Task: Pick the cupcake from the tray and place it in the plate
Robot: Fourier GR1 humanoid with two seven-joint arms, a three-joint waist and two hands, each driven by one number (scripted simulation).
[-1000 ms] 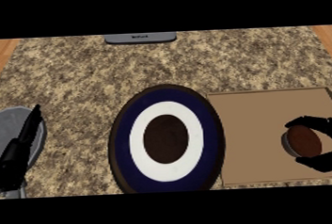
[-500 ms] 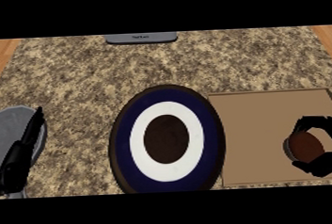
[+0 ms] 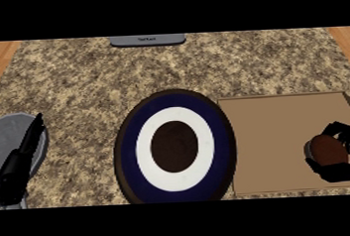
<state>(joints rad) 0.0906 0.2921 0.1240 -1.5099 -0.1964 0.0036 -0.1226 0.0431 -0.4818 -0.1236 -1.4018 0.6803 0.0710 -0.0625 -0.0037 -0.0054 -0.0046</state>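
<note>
Far left, low edge: left hand (image 3: 17, 166), black, fingers straight and pointing up, resting open over flat grey rounded object, holding nothing. Under everything: speckled granite counter (image 3: 81, 84), wood strips at both upper corners. Top centre, at far counter edge: small grey object (image 3: 147, 40), label unreadable. Centre: plate (image 3: 174, 146), dark rim, navy band, white ring, dark brown middle, nothing on it, lying flat on counter. Just right of plate, edges nearly touching: tan tray (image 3: 281, 130), flat, thin raised rim. Right end of tray, near lower corner: cupcake (image 3: 327, 150), brown, on tray surface, well apart from plate. Around cupcake: right hand (image 3: 344, 169), black, fingers and thumb curled round it from right side, closed on cupcake, partly cut by view's right edge. Cannot tell whether cupcake lifted off tray or still sitting on it.
</note>
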